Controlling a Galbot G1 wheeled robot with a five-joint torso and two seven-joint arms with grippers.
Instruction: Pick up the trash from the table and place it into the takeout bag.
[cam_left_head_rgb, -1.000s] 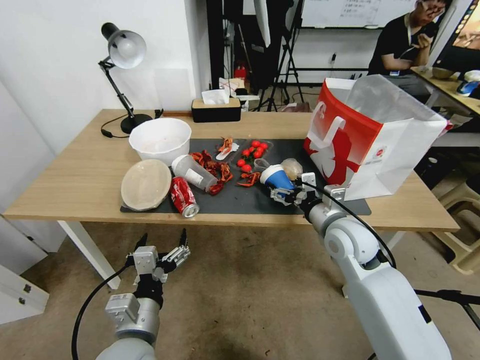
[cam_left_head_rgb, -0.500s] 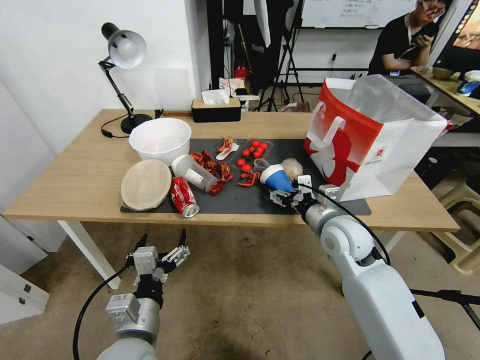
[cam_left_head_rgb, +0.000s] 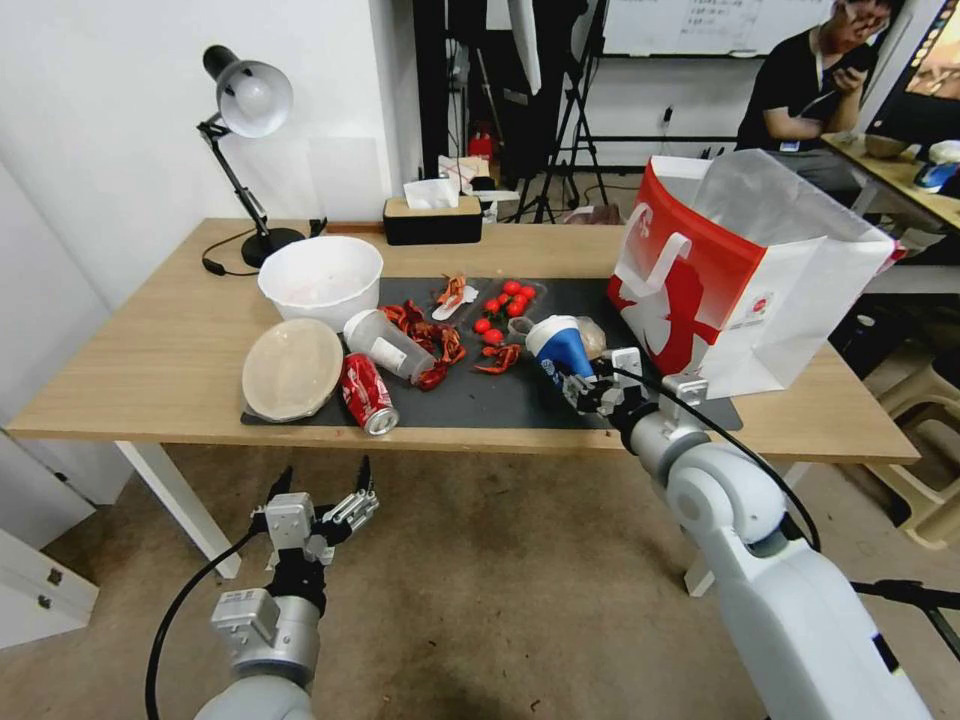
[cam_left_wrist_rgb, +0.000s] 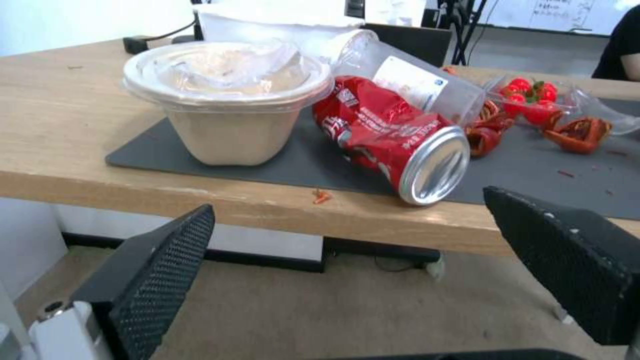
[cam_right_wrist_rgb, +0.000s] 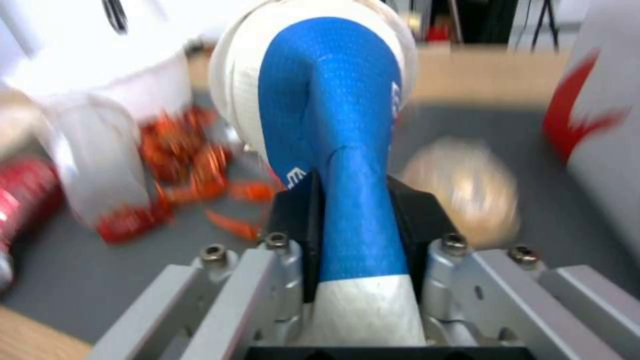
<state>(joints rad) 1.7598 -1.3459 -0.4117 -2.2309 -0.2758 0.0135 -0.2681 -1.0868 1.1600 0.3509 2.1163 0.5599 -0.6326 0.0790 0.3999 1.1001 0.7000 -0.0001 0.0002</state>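
Observation:
My right gripper (cam_left_head_rgb: 592, 388) is shut on the base of the blue paper cup (cam_left_head_rgb: 560, 350), which tilts up just above the dark mat (cam_left_head_rgb: 500, 402). In the right wrist view the cup (cam_right_wrist_rgb: 333, 100) is squeezed flat between the pads. The brownish wrapped lump (cam_left_head_rgb: 594, 335) lies just behind it. The red-and-white takeout bag (cam_left_head_rgb: 740, 270) stands open to the right. A red soda can (cam_left_head_rgb: 367, 393), a clear plastic cup (cam_left_head_rgb: 388, 345) and a round beige lidded bowl (cam_left_head_rgb: 292, 368) lie at the mat's left end. My left gripper (cam_left_head_rgb: 318, 492) hangs open below the table's (cam_left_head_rgb: 150, 350) front edge, facing the can (cam_left_wrist_rgb: 393, 137).
A white bowl (cam_left_head_rgb: 320, 275), a desk lamp (cam_left_head_rgb: 245, 100) and a tissue box (cam_left_head_rgb: 432, 220) stand at the back of the table. Red crayfish shells (cam_left_head_rgb: 430, 340) and cherry tomatoes (cam_left_head_rgb: 505, 300) are scattered mid-mat. A beige stool (cam_left_head_rgb: 930, 440) sits at the far right.
My right gripper has shifted a little to the right with the blue cup, which now tilts more upright and sits nearer the bag. The left arm has not moved.

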